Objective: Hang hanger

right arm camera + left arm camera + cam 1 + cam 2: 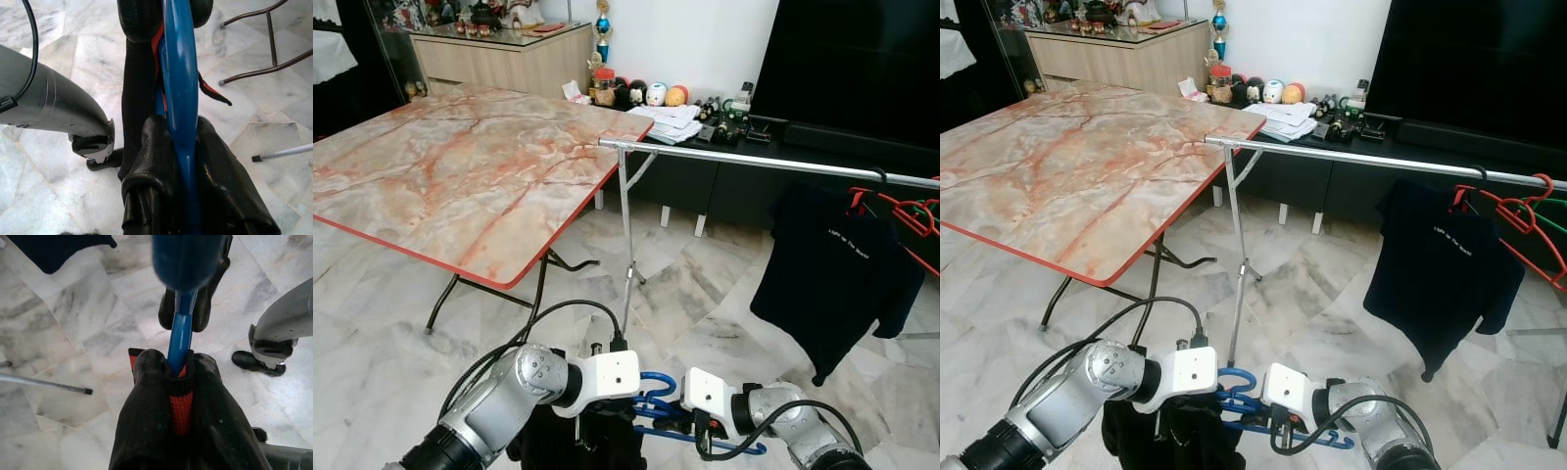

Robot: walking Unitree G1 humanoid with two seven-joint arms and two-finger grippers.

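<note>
The hanging is not yet being done: the blue hanger (1244,403), with a dark garment (1175,431) draped from it, is sitting low between the two hands, well below and short of the rail (764,162), which is running across above and ahead of them. What is left, as I judge it, is raising the hanger and hooking it over a bare stretch of that rail (the far right end is already carrying a black T-shirt (832,274) on red hangers (901,211)). Going from the left: the marble-patterned surface (460,166) is standing ahead and to the left of the left hand, playing no part. The left arm is reaching forward and inward, bent at the elbow, its left hand (178,377) pointing toward the other; in its wrist view the fingers are closing on the garment's red-trimmed neck where it is wrapping the hanger's blue bar. Just to its right, the right hand (181,147) is coming in from the opposite side, its forearm angled inward, fingers clamping the same blue bar, with the garment hanging just beyond its fingertips over the marble floor (705,313).
</note>
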